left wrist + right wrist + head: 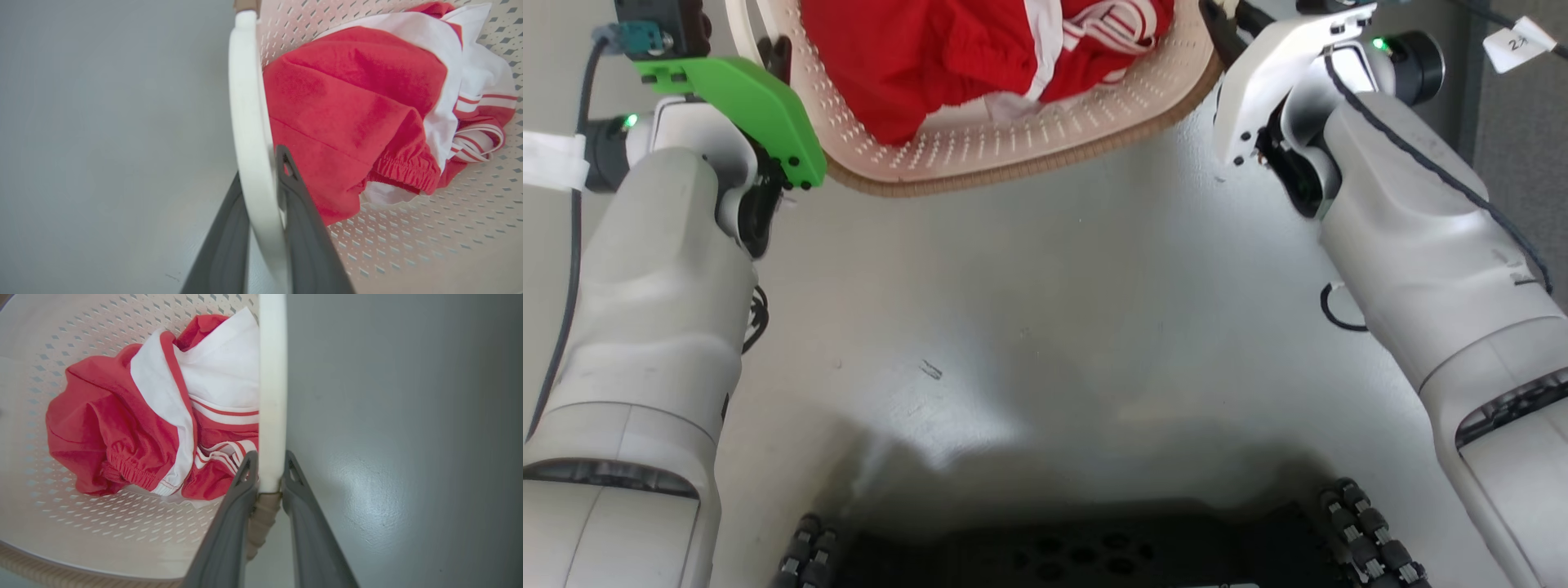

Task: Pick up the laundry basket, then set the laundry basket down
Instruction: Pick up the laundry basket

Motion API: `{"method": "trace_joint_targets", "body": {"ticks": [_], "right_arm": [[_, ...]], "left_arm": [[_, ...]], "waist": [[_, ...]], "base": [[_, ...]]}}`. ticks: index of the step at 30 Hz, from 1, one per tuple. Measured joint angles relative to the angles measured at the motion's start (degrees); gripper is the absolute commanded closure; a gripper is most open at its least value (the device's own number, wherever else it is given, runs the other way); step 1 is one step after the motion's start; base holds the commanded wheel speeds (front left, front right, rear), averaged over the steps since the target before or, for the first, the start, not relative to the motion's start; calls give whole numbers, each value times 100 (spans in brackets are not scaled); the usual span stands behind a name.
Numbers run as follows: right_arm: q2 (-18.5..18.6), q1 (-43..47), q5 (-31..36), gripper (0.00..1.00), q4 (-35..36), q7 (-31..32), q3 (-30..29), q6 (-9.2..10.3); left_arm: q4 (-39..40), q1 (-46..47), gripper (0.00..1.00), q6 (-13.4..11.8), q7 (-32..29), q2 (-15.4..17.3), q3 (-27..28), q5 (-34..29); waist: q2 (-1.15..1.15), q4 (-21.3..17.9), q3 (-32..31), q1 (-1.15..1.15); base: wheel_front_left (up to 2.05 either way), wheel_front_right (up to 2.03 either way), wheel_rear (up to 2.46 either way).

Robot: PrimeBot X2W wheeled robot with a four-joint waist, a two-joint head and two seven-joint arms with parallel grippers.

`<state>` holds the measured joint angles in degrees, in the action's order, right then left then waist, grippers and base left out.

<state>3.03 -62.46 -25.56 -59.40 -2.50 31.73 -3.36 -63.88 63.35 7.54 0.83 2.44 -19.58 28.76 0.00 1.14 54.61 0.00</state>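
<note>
The robot's two pale forearms reach forward on either side of the laundry basket (1013,139), which sits at the far end of the head camera's view, straight ahead of the machine's dark wheeled base (1078,555) and over a smooth grey floor (1054,310). From these angles I cannot tell whether the basket rests on that floor or hangs just clear of it.

The left gripper (261,171) is clamped on the basket's left handle (249,122): one dark finger lies on the outer side of the white loop, the other on the inner side, next to the clothes (347,102). The right gripper (270,457) pinches the right handle (272,375) in the same way, close to where the loop joins the brown woven-look rim (261,522), with a finger pressed to each face of it.

The red-and-white bundle lies crumpled on the perforated cream bottom, an elastic waistband and striped trim showing among the folds.

A bright green bracket (743,106) sits on the left wrist, just beside the basket's near-left corner. A small green light glows on each wrist. A white paper tag (1519,41) shows at the upper right edge, beyond the right arm, and a thin dark loop (1339,306) sticks out from that forearm.
</note>
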Motion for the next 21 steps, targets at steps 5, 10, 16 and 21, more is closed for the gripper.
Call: {"method": "trace_joint_targets", "body": {"ticks": [5, 10, 16, 21], "right_arm": [[-27, 184, -202, 100, -93, -48, 49, -8], [-53, 389, -356, 100, -212, -49, 90, -16], [-100, 631, -572, 100, -326, -48, 153, -35], [-123, 859, -705, 100, -442, -44, 190, -85]], "left_arm": [[-147, -109, 100, 1, 4, -27, -42, 141], [-291, -279, 100, 1, -30, -89, -66, 248], [-459, -494, 100, 2, -130, -132, -65, 370], [-598, -688, 100, 3, -190, -189, -64, 521]], "waist": [[0, -13, -200, 0], [0, -33, -432, 0], [0, -63, -746, 0], [0, -83, -1032, 0]], "base": [[0, 0, 0], [0, 0, 0], [0, 0, 0], [0, 0, 0]]}}
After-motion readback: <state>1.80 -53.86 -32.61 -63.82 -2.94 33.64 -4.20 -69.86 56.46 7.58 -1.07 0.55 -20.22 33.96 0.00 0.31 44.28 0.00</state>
